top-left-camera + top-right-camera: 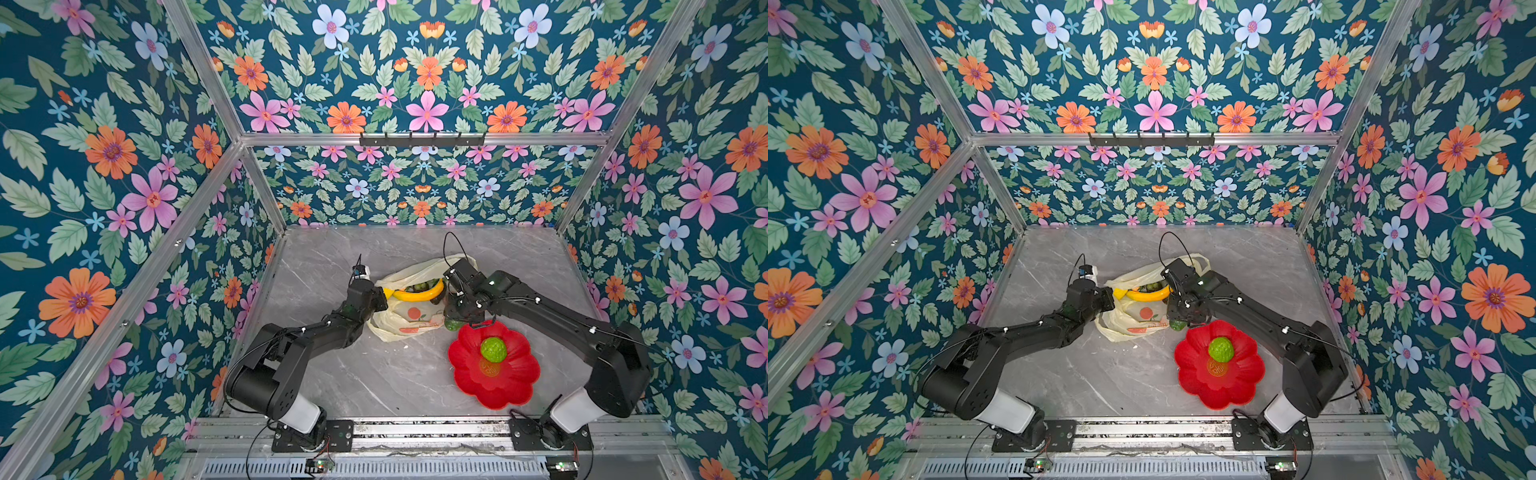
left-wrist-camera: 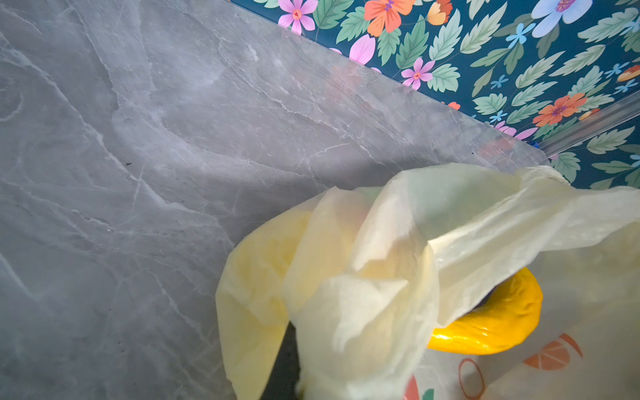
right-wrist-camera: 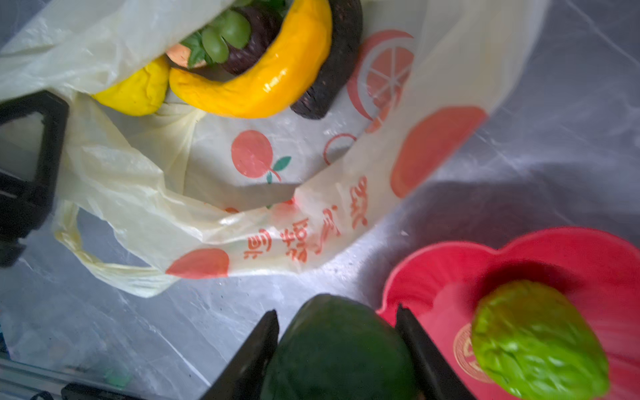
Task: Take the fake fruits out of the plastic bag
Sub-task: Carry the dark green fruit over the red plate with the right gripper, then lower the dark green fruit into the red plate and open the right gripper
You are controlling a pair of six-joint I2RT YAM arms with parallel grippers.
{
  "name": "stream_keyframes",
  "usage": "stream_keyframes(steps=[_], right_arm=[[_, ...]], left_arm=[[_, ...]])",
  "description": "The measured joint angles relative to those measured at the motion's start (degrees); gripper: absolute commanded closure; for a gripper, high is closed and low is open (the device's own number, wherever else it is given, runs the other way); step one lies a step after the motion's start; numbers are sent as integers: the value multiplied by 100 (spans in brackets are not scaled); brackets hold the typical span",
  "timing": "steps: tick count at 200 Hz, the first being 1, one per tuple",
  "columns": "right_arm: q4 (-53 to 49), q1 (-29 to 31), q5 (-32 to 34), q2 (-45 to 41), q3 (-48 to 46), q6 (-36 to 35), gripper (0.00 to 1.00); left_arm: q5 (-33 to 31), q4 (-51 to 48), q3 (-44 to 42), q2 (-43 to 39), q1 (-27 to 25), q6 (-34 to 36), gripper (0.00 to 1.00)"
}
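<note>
Dark green avocado (image 3: pixel 339 349), partly cropped, is clamped in the right end effector (image 3: pixel 336 310) beside the red dish (image 1: pixel 498 399) rim, right of centre in both top views. The left end effector (image 1: pixel 383 298), largely hidden, is closed on the plastic bag (image 1: pixel 399 322). The banana (image 1: pixel 417 295) and grapes (image 3: pixel 225 34) lie inside. The lime-green bumpy fruit (image 1: pixel 493 349) sits in the dish.

The bag (image 3: pixel 156 180) is pale yellow with orange fruit pictures. The banana (image 3: pixel 263 86) is bright yellow, the grapes (image 3: pixel 225 34) green, the avocado (image 3: pixel 339 349) dark green. The bumpy fruit (image 1: pixel 493 350) is lime green, the dish (image 1: pixel 498 390) red.
</note>
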Motion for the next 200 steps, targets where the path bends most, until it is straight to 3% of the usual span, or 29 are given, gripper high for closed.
stream_keyframes(steps=[71,130,200], right_arm=[[-627,107,-188,-807,-970,107,49],[-273,365,-815,-833,-1635,785,50],[-509,389,-1032,-946,-2068,968,50]], left_arm=[[13,-22,0,-24,0,7,90],[-33,-83,0,-24,0,35,90],[-85,-85,0,-44,0,37,90]])
